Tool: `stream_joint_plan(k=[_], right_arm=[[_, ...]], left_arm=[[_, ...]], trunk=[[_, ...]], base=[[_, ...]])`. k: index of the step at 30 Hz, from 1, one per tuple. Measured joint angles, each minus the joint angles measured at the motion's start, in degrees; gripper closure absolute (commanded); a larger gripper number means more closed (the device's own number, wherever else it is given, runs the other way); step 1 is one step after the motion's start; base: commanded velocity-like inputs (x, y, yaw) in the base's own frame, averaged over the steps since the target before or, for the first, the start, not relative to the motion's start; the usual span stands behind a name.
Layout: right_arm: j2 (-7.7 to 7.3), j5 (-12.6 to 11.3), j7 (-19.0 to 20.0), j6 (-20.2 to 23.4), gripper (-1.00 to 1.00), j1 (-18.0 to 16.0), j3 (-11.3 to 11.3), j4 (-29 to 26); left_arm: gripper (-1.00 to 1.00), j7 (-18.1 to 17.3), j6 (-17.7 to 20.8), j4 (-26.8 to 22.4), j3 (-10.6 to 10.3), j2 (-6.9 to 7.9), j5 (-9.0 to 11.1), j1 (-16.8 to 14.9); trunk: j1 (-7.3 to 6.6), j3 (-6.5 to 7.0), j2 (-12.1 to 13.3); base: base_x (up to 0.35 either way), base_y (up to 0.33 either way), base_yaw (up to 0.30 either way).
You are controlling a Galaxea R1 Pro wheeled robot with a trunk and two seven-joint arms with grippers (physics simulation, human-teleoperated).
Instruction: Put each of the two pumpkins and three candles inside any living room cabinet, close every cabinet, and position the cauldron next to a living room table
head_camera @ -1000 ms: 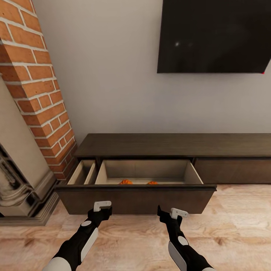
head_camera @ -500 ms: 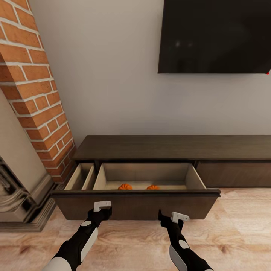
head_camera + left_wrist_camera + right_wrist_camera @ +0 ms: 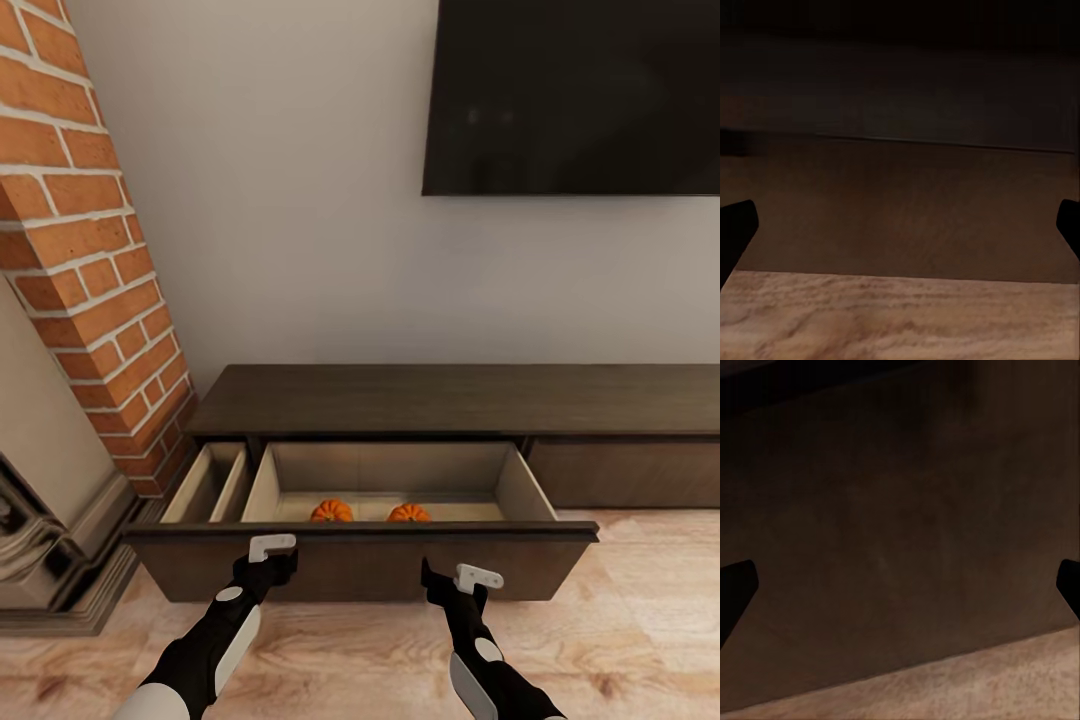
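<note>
- The cabinet [image 3: 450, 400] spans the lower middle of the head view, with its wide drawer [image 3: 360, 555] pulled out.
- Two pumpkins [image 3: 331, 511] [image 3: 408, 513] sit side by side inside the drawer, near its front.
- Left end effector [image 3: 268, 565] and right end effector [image 3: 450, 585] hover just before the drawer front, both spread, holding nothing.

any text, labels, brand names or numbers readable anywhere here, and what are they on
None: no view carries readable text.
The black wall screen is blank, with no logo visible.
The dark brown cabinet and its open drawer front are plain wood with no label.
The two pumpkins in the drawer, the brick column and both claws, left and right, show no markings.
</note>
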Motion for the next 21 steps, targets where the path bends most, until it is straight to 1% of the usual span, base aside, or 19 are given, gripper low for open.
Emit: stream_joint_plan(k=[9,17,21], right_arm=[[0.0,-0.1,0.0,0.0,-1.0,0.0,0.0,0.0],[0.0,-0.1,-0.1,0.0,-1.0,0.0,0.0,0.0],[0.0,-0.2,0.0,0.0,-1.0,0.0,0.0,0.0]], left_arm=[[-1.0,0.0,0.0,0.1,0.0,0.0,0.1,0.0],[-1.0,0.0,0.0,0.1,0.0,0.0,0.1,0.0],[-1.0,0.0,0.0,0.1,0.0,0.0,0.1,0.0]], trunk=[[0.0,0.0,0.0],[0.0,0.0,0.0],[0.0,0.0,0.0]], base=[[0.1,0.0,0.0],[0.049,0.0,0.0],[0.122,0.0,0.0]])
